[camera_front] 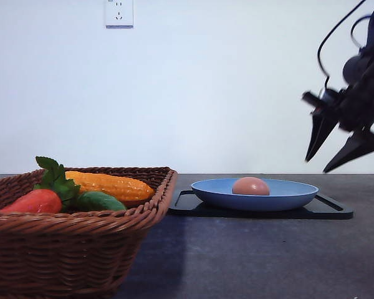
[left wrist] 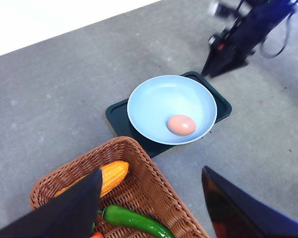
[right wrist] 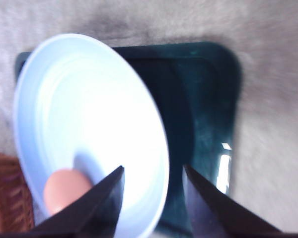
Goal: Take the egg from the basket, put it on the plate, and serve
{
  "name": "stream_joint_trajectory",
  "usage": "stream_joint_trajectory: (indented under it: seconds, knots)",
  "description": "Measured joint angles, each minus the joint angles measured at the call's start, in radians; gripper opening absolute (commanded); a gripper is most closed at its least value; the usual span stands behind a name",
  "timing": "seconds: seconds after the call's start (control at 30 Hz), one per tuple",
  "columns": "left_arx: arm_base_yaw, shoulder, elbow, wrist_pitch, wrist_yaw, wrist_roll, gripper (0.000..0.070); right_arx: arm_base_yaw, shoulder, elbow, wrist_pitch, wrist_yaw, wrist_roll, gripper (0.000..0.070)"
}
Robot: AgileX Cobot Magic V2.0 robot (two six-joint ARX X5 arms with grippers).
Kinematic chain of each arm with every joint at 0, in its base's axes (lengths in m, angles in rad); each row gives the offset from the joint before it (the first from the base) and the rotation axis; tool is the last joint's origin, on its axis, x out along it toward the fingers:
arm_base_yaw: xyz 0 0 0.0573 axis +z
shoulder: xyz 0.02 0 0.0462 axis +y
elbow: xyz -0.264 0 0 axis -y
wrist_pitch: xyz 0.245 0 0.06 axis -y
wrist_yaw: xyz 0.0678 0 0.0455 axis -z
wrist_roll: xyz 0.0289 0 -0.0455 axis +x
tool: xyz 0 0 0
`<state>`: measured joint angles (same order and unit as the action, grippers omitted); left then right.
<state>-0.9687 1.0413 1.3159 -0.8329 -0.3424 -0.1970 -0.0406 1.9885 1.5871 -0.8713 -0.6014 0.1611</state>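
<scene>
The pinkish-brown egg [camera_front: 250, 185] [left wrist: 181, 125] [right wrist: 64, 191] lies inside the light blue plate [camera_front: 287, 194] [left wrist: 159, 99] [right wrist: 89, 99]. To the plate's left stands the brown wicker basket [camera_front: 81, 249] [left wrist: 139, 151] [right wrist: 2, 198]. My right gripper [camera_front: 318, 165] [right wrist: 153, 167] hangs open in the air, above the plate's right rim and well clear of it. It holds nothing. High over the basket's near end, my left gripper [left wrist: 152, 170] is open too, with nothing between its dark fingers [left wrist: 74, 208].
The plate rests on a flat black tray [camera_front: 333, 210] [left wrist: 116, 111] [right wrist: 203, 99]. In the basket lie a yellow corn cob [camera_front: 112, 185] [left wrist: 111, 174], a green vegetable [camera_front: 100, 201] [left wrist: 134, 220] and a red fruit with green leaves [camera_front: 34, 200]. A white wall stands behind the grey table [camera_front: 249, 261].
</scene>
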Motion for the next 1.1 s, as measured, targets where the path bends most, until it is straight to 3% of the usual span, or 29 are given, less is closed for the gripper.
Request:
stream_joint_trajectory:
  seconds: [0.2, 0.23, 0.37, 0.5, 0.77, 0.97, 1.1]
  knots:
    - [0.016, 0.043, 0.000, 0.015, 0.000, 0.029, 0.0025, 0.007, -0.165, 0.000, -0.041, 0.001, -0.026, 0.0035]
    - [0.020, 0.053, 0.000, 0.015, 0.000, 0.040, 0.0008, 0.013, -0.196, 0.000, -0.045, 0.002, -0.028, 0.0016]
    - [0.044, 0.096, 0.000, 0.025, 0.000, 0.097, 0.0000, 0.063, -0.312, 0.000, -0.055, 0.026, -0.047, 0.0000]
    - [0.084, 0.129, 0.000, 0.036, 0.000, 0.153, 0.0000, 0.148, -0.429, -0.011, -0.099, 0.152, -0.068, 0.0000]
    - [0.297, 0.135, -0.012, 0.038, 0.038, 0.203, 0.0000, 0.355, -0.653, -0.139, -0.098, 0.375, -0.084, 0.0000]
    - [0.436, 0.087, -0.094, 0.098, 0.170, 0.206, 0.0000, 0.466, -0.834, -0.291, 0.032, 0.522, -0.087, 0.0000]
    - [0.449, 0.017, -0.198, 0.200, 0.223, 0.205, 0.0000, 0.496, -0.944, -0.446, 0.167, 0.550, -0.087, 0.0000]
